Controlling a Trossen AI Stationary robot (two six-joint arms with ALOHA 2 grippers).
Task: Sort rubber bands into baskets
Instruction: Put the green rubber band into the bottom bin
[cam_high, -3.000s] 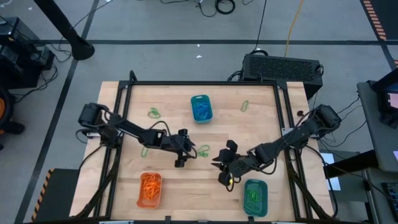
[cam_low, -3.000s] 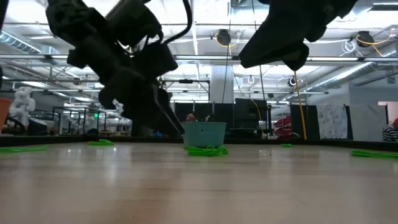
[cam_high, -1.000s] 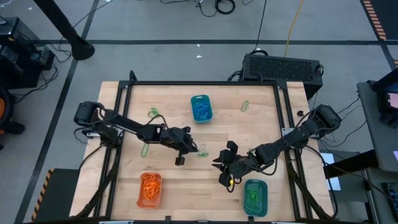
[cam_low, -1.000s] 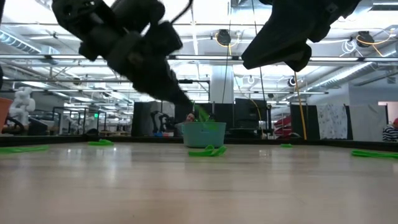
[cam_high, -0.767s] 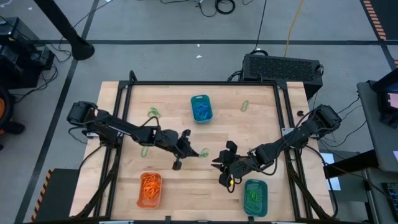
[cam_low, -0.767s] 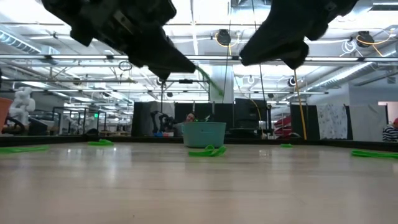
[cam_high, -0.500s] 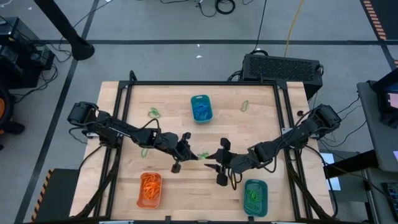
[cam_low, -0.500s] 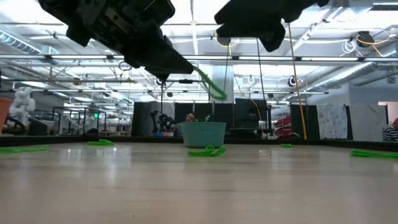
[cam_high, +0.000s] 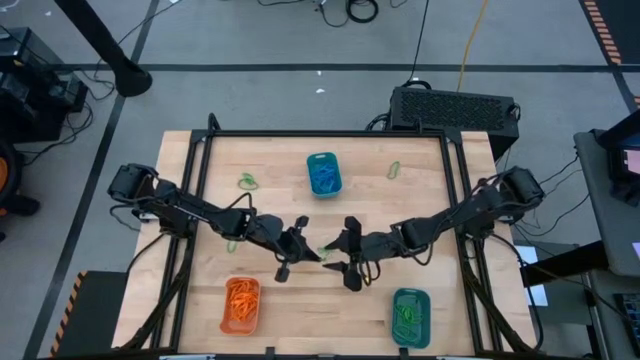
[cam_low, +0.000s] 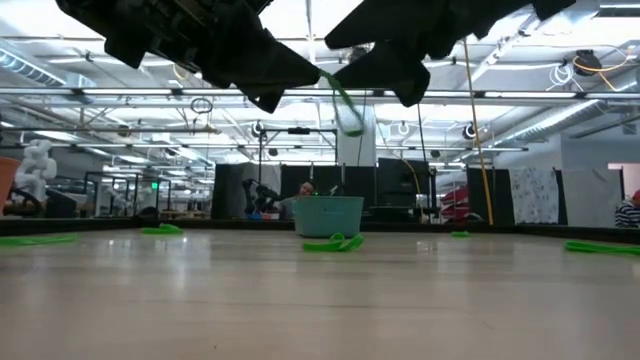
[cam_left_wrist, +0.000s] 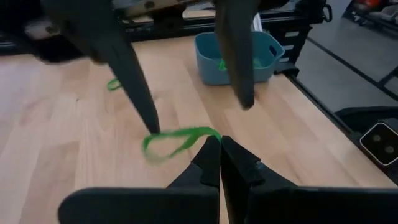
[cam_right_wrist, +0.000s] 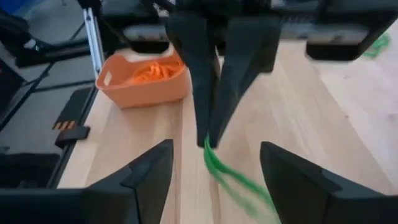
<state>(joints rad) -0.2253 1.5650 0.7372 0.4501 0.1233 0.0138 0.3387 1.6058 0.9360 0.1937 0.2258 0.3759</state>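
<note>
Here the left claw (cam_high: 303, 246) pinches a thin, limp green rubber loop (cam_left_wrist: 177, 140) above the pale wooden bench (cam_high: 420, 200) — the right claw (cam_high: 335, 254), spread wide, faces it.

A green rubber band (cam_low: 343, 103) dangles from the left gripper (cam_low: 300, 72) at top centre, above a teal basket (cam_low: 329, 214).

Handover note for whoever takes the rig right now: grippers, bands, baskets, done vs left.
Left gripper: shut on a green rubber band, held above mid-table.
Right gripper: open, facing it, fingers either side of the band; looks like a handoff.
Done: orange basket holds orange bands, far teal basket blue, near teal basket green.
Left: loose green bands on the table, e.g..
</note>
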